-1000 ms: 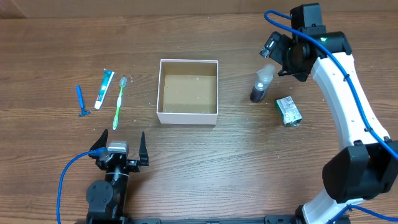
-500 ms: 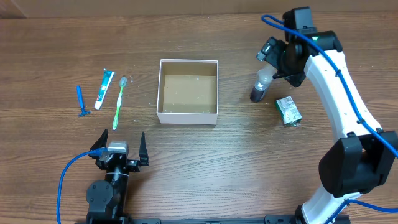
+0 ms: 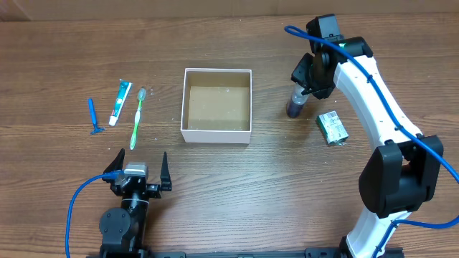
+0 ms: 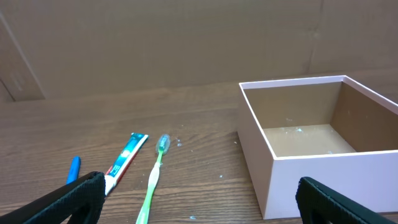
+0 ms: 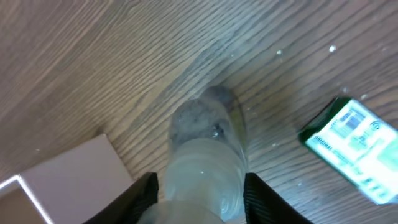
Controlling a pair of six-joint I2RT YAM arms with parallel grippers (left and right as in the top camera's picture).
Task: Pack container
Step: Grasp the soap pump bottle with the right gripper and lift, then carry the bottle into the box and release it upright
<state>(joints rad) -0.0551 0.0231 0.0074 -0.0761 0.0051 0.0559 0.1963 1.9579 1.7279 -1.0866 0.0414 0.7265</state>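
Note:
The container is a square white-walled box with a brown floor, mid-table and with nothing in it; the left wrist view has it on the right. To its right stands a small clear bottle with a dark lower part. My right gripper is down over the bottle's top, still closing around it. In the right wrist view the fingers are either side of the bottle. My left gripper rests open near the front edge, nothing between its fingers.
A green-and-white carton lies right of the bottle. Left of the container lie a toothpaste tube, a green toothbrush and a blue razor. A corner of the container shows just left of the bottle.
My right gripper moved left and down over the bottle and is still closing on it. The left arm has not moved.

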